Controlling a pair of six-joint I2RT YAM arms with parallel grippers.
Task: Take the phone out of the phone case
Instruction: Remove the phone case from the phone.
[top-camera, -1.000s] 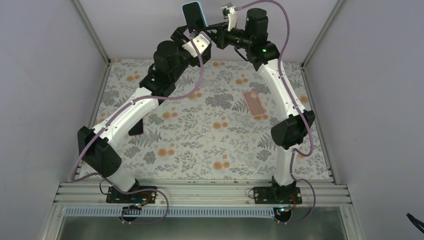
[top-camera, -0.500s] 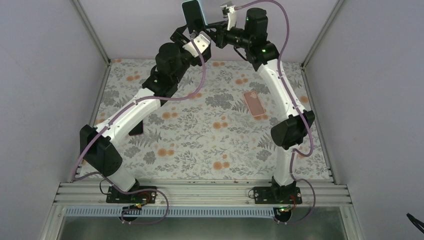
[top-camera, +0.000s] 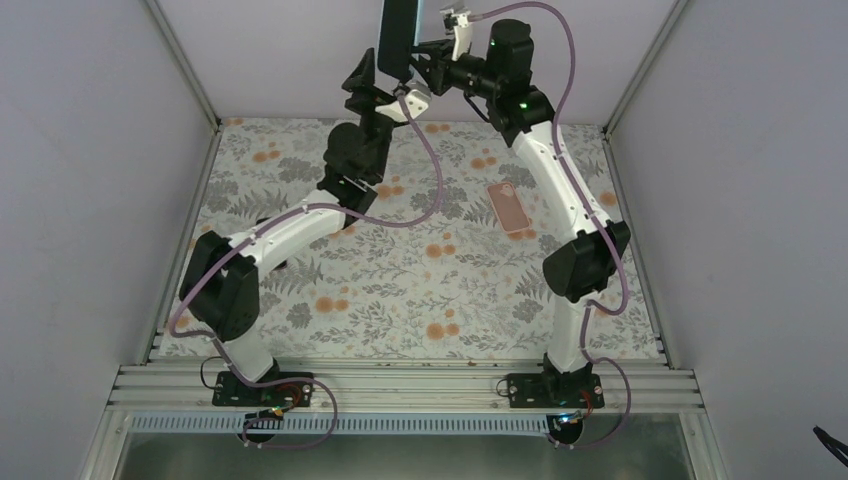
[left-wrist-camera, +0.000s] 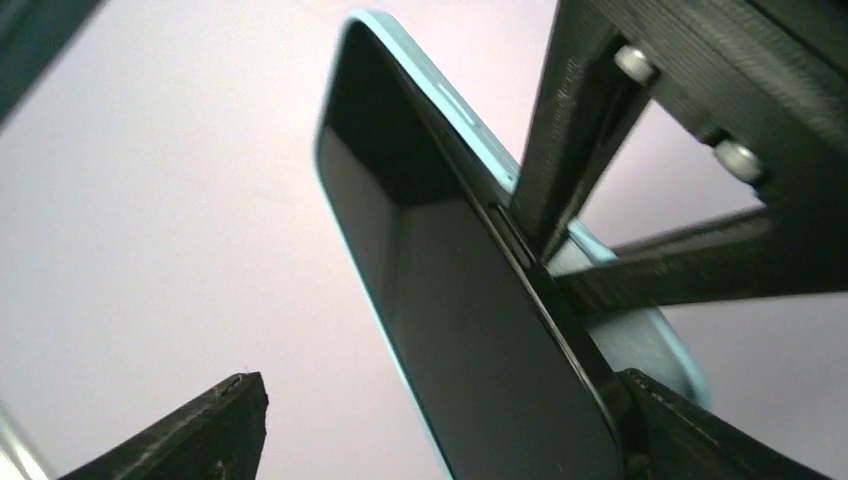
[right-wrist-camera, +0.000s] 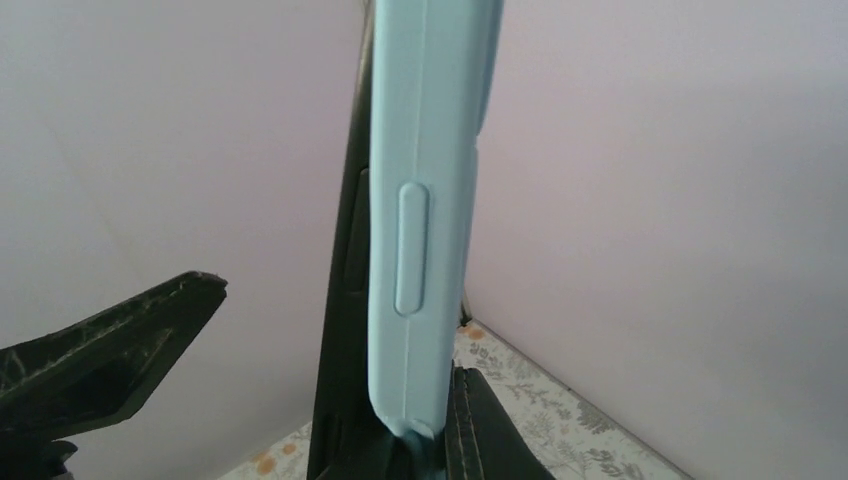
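The right hand (top-camera: 420, 62) is pressed together on one long edge of the phone case (right-wrist-camera: 425, 150), holding it upright in the air. In the left wrist view one of its black fingers (left-wrist-camera: 560, 130) comes down where the dark screen meets the light blue rim, and the other lies across the blue back. The phone (left-wrist-camera: 450, 330) sits partly out of the phone case. In the right wrist view its dark body shows along the left side of the blue shell, and a long side button is moulded into the shell's edge.

The left hand (top-camera: 385, 88) is just below the phone, its fingers spread wide to either side of the phone's lower end. One finger (left-wrist-camera: 215, 430) stands well apart from the screen with open air between. The other is close against the phone's lower corner, though I cannot tell whether it touches.

Behind the phone is the pale back wall (top-camera: 280, 50). Well below the phone lies the flower-patterned bench (top-camera: 420, 290). On it, below and to the right of the phone, a pink piece (top-camera: 509, 208) lies flat next to the right arm.
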